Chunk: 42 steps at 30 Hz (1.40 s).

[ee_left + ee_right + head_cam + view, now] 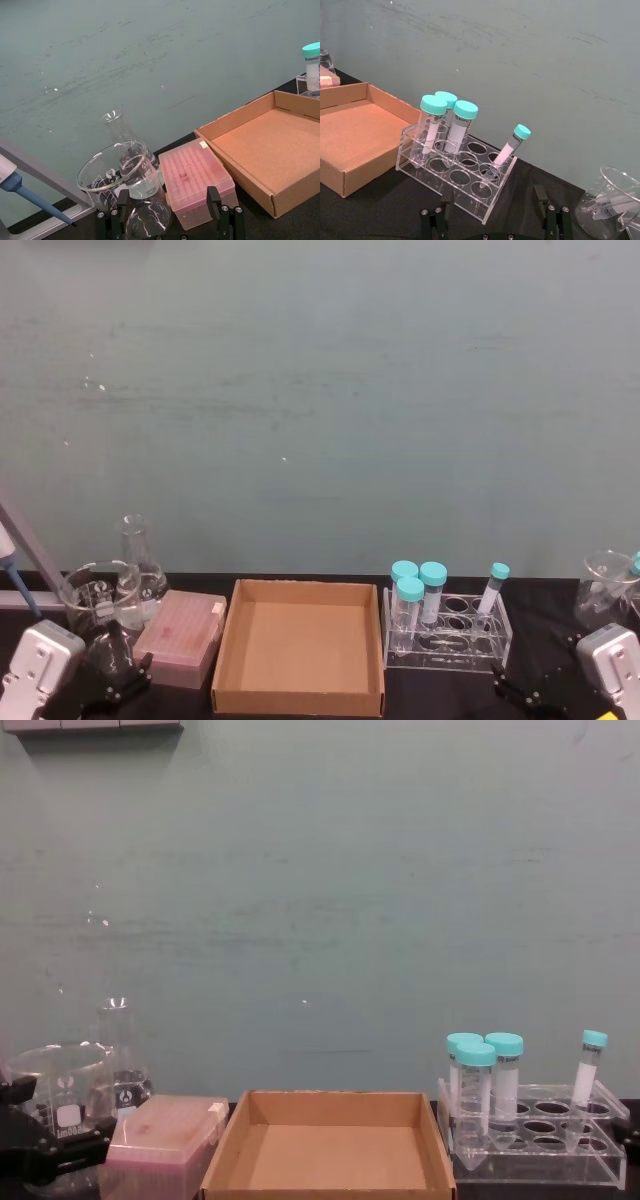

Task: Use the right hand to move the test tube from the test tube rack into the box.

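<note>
Head view: the test tube (490,590) stands in the test tube rack (450,642), in the end hole on the side away from the box (297,705), leaning so that its teal cap tips to the right. Three wider teal-capped tubes (415,598) fill the rack's other end. The box sits open just left of the rack, with a pink plastic box (180,638) on its far side. The right hand (528,695) rests low at the bottom right, in front of the rack and apart from it. The left gripper (115,680) lies at the bottom left, near a beaker (95,595) and a flask (135,555).

Left wrist view: the left gripper's (166,197) fingers (214,200) are spread, with curved glass lying between them. I cannot tell whether they touch it.

Right wrist view: the right hand's (491,200) fingers (540,197) are spread wide and grasp nothing. The rack (455,186) stands just beyond them, the slim tube (507,150) tilted in it, and the box (350,135) lies beside the rack. Another beaker (612,202) sits on the rack's far side.

Chest view: the tube (585,1070) is seated in the rack (540,1148), to the right of the box (330,1160).
</note>
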Motion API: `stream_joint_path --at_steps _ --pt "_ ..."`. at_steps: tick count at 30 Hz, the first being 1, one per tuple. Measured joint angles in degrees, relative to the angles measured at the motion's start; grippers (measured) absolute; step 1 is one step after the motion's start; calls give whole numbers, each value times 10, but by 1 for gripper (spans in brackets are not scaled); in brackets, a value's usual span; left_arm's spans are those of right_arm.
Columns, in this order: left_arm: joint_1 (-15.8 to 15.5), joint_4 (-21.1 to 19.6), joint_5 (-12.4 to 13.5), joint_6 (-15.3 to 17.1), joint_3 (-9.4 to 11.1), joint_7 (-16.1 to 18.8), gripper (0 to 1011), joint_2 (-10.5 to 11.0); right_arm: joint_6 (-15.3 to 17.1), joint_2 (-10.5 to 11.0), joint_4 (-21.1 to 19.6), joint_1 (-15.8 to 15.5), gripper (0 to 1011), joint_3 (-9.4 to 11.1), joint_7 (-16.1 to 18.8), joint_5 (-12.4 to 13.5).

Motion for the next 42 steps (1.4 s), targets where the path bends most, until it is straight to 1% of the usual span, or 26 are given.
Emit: stream_joint_path --at_steps 30,34,37,40,41,42 --pt "0 0 0 0 0 0 1000 0 0 0 0 0 1002 0 0 0" --pt "0 0 0 0 0 0 1000 0 -4 -5 4 0 1002 8 7 3" --pt "0 0 0 0 0 0 1000 0 -6 -12 10 4 1002 17 16 11" --pt "0 0 0 0 0 0 1000 0 -5 -24 23 15 1002 27 30 23" --pt "0 0 0 0 0 0 1000 0 -5 -24 23 15 1002 27 30 23" --pt "0 0 0 0 0 0 1000 0 -1 -31 30 22 1002 31 36 30"
